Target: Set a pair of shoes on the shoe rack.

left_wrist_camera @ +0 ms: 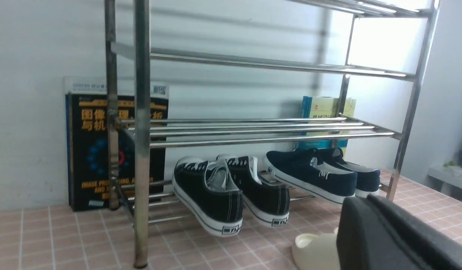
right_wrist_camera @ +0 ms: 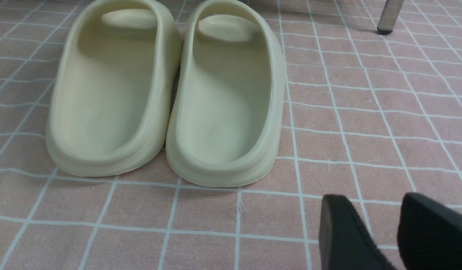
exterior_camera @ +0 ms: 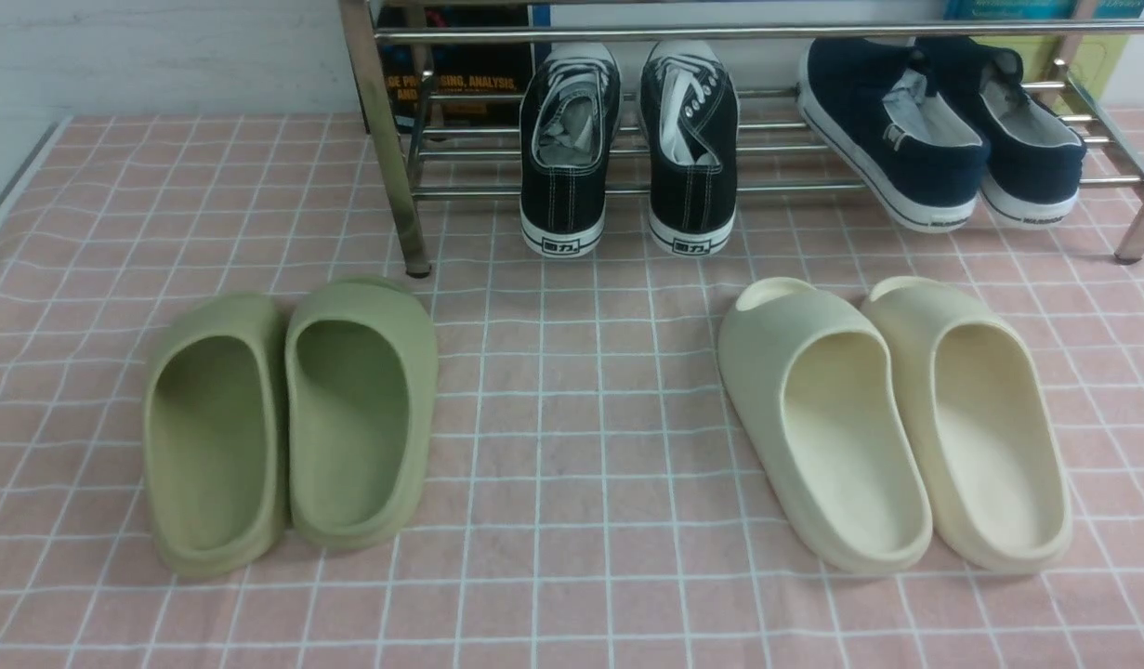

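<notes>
While the pair of shoes (exterior_camera: 627, 149) sits on the shoe rack (exterior_camera: 386, 139), right claw (right_wrist_camera: 381, 228) gapes; left claw (left_wrist_camera: 388, 232) seemingly closed.

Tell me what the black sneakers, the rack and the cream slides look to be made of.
Black sneakers: matte canvas with visible stitching, white rubbery soles. Shoe rack: polished metal, likely steel, with mirror-like glints. Cream slides: one-piece moulded foam or soft plastic, smooth and seamless.

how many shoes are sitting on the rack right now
4. Two black lace-up sneakers sit mid-rack on the bottom shelf of the shoe rack; two navy slip-ons sit at its right end.
</notes>
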Motion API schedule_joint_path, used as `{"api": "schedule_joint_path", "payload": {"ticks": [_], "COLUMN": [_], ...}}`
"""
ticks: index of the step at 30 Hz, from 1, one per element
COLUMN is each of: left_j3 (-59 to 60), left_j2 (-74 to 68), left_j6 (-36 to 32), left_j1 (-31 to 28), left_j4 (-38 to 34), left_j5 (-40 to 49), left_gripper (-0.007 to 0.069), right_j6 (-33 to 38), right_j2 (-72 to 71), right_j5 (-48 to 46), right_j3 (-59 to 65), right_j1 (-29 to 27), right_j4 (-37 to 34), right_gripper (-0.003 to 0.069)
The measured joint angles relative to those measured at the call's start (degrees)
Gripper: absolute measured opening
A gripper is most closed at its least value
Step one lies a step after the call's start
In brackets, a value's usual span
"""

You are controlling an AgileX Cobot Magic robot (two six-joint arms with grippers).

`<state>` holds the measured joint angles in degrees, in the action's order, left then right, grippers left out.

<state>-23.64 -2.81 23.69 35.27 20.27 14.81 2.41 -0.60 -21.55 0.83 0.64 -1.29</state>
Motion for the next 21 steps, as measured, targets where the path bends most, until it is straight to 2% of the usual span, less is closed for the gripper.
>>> {"api": "schedule_joint_path", "payload": {"ticks": [13,21], "left_j3": [3.73,4.22], "left_j2": [2.34,2.34], "left_j6": [1.33,1.36], "left_j1": [0.00,0.00], "left_j4": [0.35,0.42], "left_j5": [10.15,22.47], "left_gripper": [0.0003,0.0013], "right_j6": [0.00,0.00], "right_j2": [0.00,0.00], "right_j5": [0.00,0.00], "right_j3": [0.00,0.00], "right_j1": [0.00,0.00], "right_j4": [0.00,0.00], "right_gripper": [0.0239,0.0239]}}
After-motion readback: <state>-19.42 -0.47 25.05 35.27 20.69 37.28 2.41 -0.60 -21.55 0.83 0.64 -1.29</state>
